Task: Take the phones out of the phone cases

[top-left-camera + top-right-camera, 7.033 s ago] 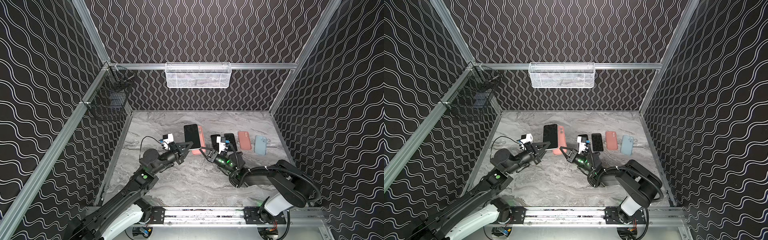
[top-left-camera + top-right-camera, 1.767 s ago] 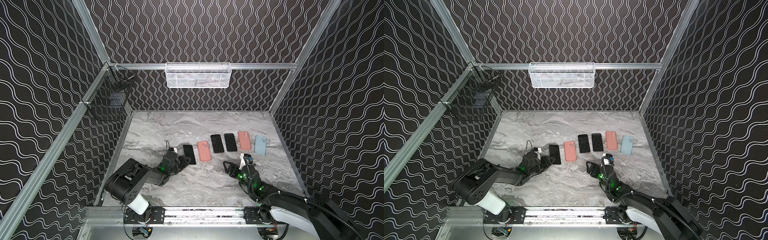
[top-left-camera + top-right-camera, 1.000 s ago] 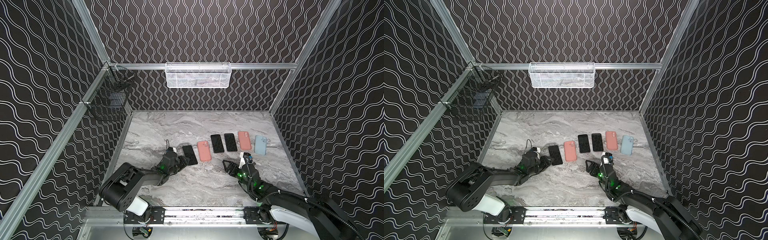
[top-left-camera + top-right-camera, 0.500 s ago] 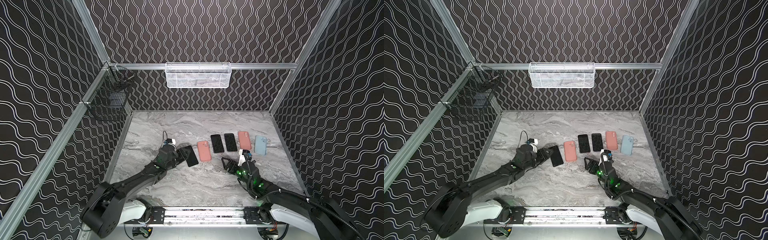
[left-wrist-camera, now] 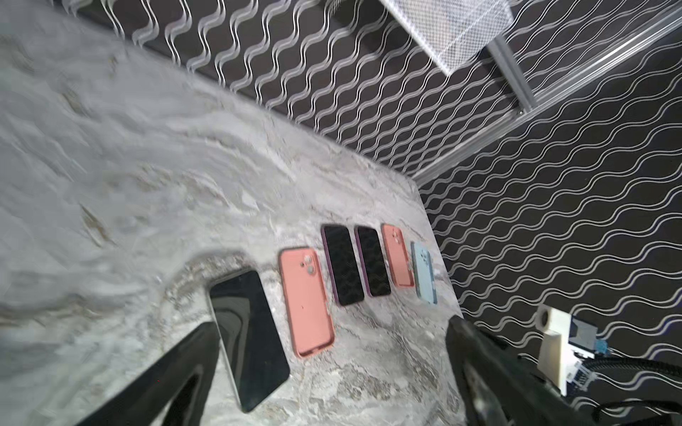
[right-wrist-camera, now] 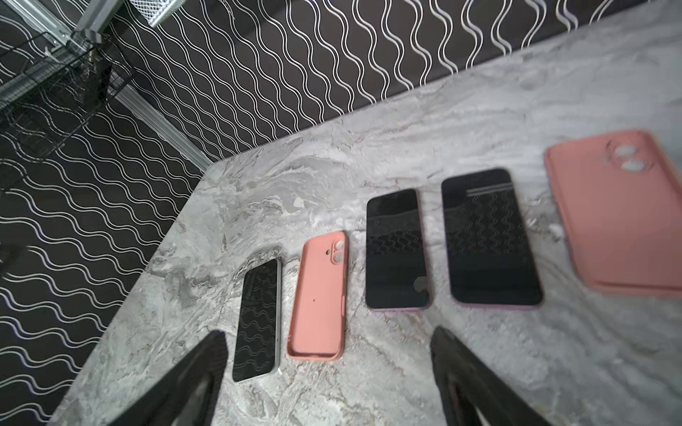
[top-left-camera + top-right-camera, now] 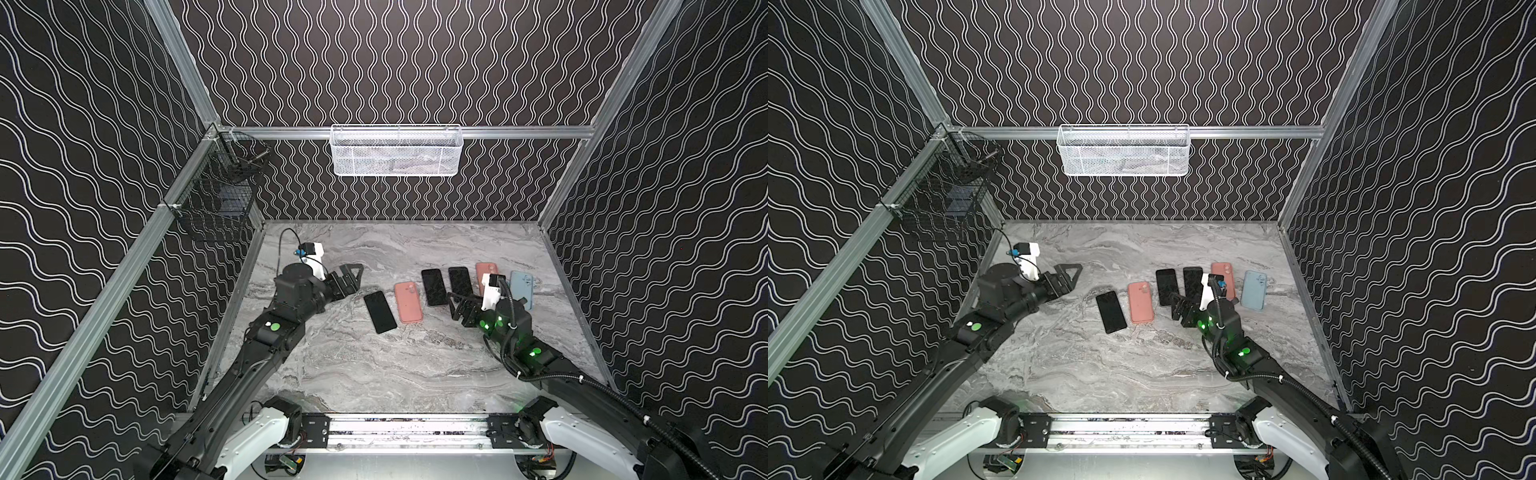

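Lying near left claw (image 7: 351,279), apart: phone (image 7: 380,311)

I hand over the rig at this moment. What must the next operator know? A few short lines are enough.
The left gripper is open and empty, left of the row.
The right gripper is open and empty, near the purple-edged phones.
Done: the bare phone lies screen up beside the pink case, apart from it.
The first purple-edged phone and the second purple-edged phone also lie bare.
The other pink case and the blue case lie open side up, empty.
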You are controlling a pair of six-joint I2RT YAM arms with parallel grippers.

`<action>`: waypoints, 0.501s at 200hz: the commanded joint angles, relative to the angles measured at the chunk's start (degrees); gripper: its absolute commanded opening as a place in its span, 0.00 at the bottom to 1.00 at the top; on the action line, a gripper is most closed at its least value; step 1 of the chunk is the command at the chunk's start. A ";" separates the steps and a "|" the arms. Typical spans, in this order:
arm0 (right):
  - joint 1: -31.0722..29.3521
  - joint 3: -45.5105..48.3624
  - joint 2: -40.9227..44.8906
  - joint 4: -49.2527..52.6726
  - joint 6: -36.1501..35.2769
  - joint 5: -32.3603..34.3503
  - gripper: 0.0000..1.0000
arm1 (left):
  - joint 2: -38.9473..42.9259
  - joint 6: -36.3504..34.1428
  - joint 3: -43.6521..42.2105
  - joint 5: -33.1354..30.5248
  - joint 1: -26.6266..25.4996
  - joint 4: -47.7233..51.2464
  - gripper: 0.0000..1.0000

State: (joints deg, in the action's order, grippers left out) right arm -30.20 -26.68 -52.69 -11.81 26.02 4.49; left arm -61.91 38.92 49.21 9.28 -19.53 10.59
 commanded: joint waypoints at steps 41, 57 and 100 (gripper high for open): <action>3.76 -12.27 -0.98 15.74 -9.39 -2.44 0.99 | 1.62 -19.10 11.34 -5.98 2.54 14.59 0.99; 3.82 -13.99 -0.09 17.12 -11.52 -1.78 0.99 | 3.47 -21.61 11.70 -10.15 2.51 15.29 0.99; 3.79 -17.39 2.27 20.87 -14.53 1.67 0.99 | 6.63 -30.00 9.59 -20.27 2.57 13.06 0.99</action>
State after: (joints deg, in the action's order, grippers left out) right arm -26.46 -42.65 -51.16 5.69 14.26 2.87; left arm -55.57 16.45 60.07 -2.90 -17.17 24.67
